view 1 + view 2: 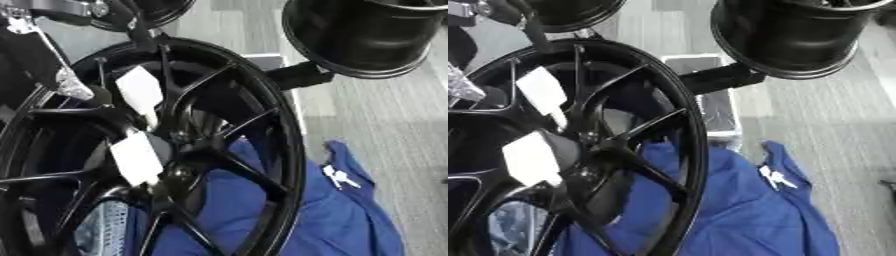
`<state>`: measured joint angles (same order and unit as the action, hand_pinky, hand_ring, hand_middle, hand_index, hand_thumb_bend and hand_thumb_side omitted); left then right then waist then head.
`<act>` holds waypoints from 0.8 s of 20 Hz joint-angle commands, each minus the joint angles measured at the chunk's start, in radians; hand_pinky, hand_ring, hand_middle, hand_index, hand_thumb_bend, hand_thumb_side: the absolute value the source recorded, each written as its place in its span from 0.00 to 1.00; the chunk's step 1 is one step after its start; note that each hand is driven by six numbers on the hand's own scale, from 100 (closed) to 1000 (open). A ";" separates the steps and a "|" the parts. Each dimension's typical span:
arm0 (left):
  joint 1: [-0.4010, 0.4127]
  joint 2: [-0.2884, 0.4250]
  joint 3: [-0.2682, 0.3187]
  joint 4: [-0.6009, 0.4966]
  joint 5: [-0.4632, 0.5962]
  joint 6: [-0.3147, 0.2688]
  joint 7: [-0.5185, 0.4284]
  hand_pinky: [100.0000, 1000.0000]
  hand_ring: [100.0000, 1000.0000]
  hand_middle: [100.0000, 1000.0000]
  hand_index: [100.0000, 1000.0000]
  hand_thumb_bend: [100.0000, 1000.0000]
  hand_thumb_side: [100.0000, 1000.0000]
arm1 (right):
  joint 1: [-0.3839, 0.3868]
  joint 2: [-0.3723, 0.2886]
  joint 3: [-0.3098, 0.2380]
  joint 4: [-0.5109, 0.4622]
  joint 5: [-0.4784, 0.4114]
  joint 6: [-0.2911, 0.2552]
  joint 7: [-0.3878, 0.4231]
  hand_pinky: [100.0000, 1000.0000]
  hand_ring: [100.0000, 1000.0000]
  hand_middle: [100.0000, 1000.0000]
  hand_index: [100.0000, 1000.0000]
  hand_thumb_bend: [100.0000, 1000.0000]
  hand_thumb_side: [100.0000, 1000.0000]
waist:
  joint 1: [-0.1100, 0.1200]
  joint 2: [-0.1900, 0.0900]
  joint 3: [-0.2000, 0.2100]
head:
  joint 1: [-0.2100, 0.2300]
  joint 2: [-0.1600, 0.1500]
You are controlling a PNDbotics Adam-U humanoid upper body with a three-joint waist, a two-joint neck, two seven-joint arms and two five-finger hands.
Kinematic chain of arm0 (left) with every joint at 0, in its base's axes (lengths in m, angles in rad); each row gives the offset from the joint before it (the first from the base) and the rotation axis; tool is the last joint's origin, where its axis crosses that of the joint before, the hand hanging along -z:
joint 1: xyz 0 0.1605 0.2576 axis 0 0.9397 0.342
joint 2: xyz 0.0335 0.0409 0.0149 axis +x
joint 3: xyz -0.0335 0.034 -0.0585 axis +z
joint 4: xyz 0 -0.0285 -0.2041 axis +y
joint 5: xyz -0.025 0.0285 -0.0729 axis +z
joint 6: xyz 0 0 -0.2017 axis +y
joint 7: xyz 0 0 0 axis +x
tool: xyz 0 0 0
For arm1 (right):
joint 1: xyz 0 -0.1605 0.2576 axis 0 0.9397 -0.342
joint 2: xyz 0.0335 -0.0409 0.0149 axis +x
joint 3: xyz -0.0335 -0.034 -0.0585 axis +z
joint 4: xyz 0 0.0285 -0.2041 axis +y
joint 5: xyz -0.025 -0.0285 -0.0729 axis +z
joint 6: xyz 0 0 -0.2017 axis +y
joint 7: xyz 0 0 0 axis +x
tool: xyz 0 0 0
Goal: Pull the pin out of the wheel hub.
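Note:
A big black spoked wheel hub [262,115] fills the left and middle of both views, tilted towards me. Near its centre two flat white pieces stand out, one upper [140,92] and one lower [136,157], both narrowing towards the lower right. I cannot tell which part is the pin. My left arm, black with a silver joint [72,85], comes in from the upper left and ends at the spokes. My left hand [101,97] is dark against the dark wheel and hard to make out. My right hand shows in no view.
A second black rim [367,35] hangs at the upper right on a black bracket [297,75], and a third [149,10] shows at the top. Blue cloth [350,220] with a small white thing [339,177] lies on the grey floor. A grey box [710,95] stands behind the wheel.

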<state>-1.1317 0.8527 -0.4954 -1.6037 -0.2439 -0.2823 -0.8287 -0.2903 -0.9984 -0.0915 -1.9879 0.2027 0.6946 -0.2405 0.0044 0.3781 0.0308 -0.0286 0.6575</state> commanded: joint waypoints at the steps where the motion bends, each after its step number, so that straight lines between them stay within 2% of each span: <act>1: -0.028 -0.001 0.008 0.022 0.003 -0.025 -0.049 0.80 0.72 0.65 0.81 0.43 0.14 | -0.012 -0.021 -0.010 -0.012 -0.006 0.000 -0.010 0.76 0.63 0.48 0.70 0.00 0.19 | -0.001 -0.017 -0.004 | 0.010 -0.007; 11: -0.037 -0.049 0.000 0.116 -0.052 -0.044 -0.046 0.80 0.72 0.65 0.80 0.43 0.12 | -0.016 -0.010 -0.010 -0.012 -0.013 -0.005 -0.022 0.76 0.62 0.48 0.70 0.00 0.19 | 0.000 -0.014 -0.010 | 0.027 -0.011; 16: -0.034 -0.061 -0.010 0.139 -0.046 -0.055 -0.055 0.80 0.72 0.65 0.79 0.41 0.12 | -0.018 -0.004 -0.012 -0.012 -0.015 -0.008 -0.028 0.76 0.62 0.48 0.69 0.00 0.19 | -0.001 -0.012 -0.013 | 0.032 -0.010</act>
<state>-1.1450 0.7809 -0.5119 -1.4646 -0.2929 -0.2814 -0.8307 -0.2986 -0.9807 -0.0915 -1.9879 0.1910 0.6881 -0.2633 0.0050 0.3847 0.0195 -0.0005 0.6573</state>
